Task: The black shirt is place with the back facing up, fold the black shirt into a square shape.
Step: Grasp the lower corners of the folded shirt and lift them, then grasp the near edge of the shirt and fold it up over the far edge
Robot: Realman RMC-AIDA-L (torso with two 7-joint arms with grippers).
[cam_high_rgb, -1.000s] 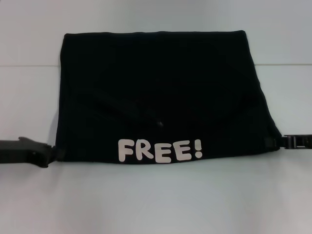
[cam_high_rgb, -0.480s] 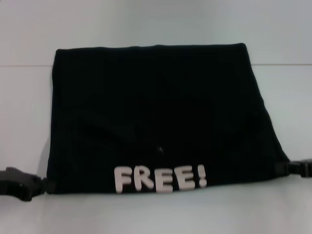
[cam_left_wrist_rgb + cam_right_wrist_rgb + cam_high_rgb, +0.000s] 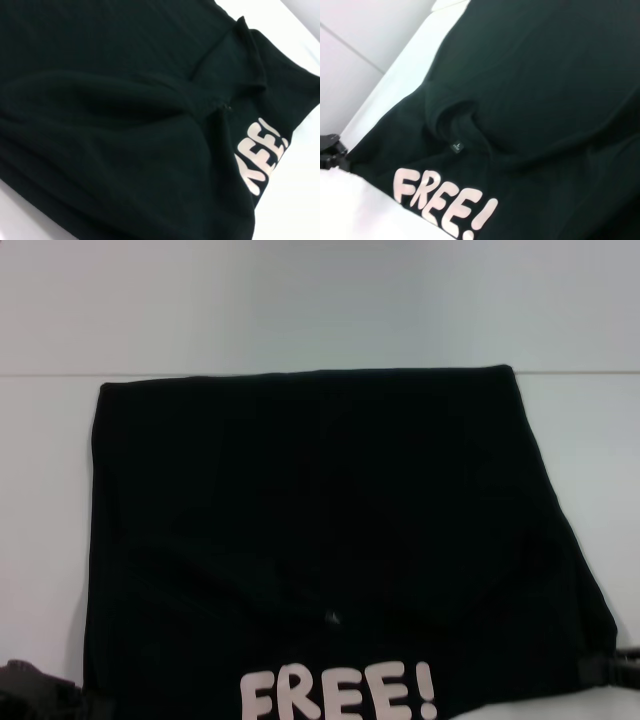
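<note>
white table (image 3: 40, 490) | black shirt (image 3: 330, 530) spread | left gripper (image 3: 40, 690), right gripper (image 3: 615, 668) fingers: cannot tell

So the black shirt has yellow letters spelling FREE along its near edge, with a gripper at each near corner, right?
Not quite: the letters on the black shirt are white, as the head view shows. They do run along its near edge, with the left gripper and right gripper at the near corners.

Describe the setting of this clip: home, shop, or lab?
Probably a lab test bench: a bare white table, one black shirt held at its near corners by the left tool and right tool.
</note>
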